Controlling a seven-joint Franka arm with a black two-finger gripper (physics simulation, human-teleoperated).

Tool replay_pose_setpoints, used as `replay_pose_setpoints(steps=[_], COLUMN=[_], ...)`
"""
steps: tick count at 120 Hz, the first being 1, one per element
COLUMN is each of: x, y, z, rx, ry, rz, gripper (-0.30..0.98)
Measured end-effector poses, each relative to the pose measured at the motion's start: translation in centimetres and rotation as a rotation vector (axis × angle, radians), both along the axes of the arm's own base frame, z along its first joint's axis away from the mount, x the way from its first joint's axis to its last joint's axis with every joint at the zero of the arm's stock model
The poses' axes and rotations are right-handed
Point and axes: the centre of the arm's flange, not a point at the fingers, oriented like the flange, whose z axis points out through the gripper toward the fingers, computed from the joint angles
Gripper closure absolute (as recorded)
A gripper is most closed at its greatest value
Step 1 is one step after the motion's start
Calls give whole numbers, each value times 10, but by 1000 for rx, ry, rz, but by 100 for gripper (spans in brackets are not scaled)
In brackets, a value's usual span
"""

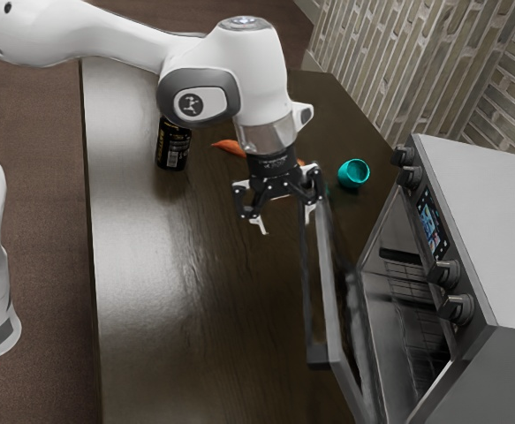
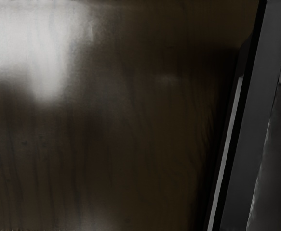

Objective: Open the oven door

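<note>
The gripper (image 1: pixel 285 219) is released — its two fingers stand apart, one beside the handle (image 1: pixel 307 291) of the oven door (image 1: pixel 330 305). This door is partly open; inside the oven (image 1: pixel 504 212) is wire racking (image 1: pixel 407 291). Farther are a teal cup (image 1: pixel 352 176) — its content I cannot tell — and a black can (image 1: pixel 172 147).

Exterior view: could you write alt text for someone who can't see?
A white robot arm holds its open tool beside a partly open oven door, above a dark table with a teal cup and black can.
</note>
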Motion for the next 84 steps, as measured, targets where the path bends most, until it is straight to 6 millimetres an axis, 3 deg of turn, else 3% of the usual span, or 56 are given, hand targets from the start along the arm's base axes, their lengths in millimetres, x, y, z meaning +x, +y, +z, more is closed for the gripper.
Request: replay_pose_setpoints(steps=[10,24,32,38,42,49,55,66,74,84], x=[-13,-49,-60,-48,-34,4,26,32,30,28], y=[0,-4,-20,-24,-13,51,79,114,135,143], z=[3,18,46,73,84,104,124,164,160,131], rx=[-3,11,45,50,39,-16,-46,-52,-34,-10], ry=[-13,-74,-140,-163,-156,-142,-120,-39,81,242], rz=[6,7,-25,-35,-17,87,141,250,345,439], gripper=[16,16,15,12,10,6,5,2,2,1])
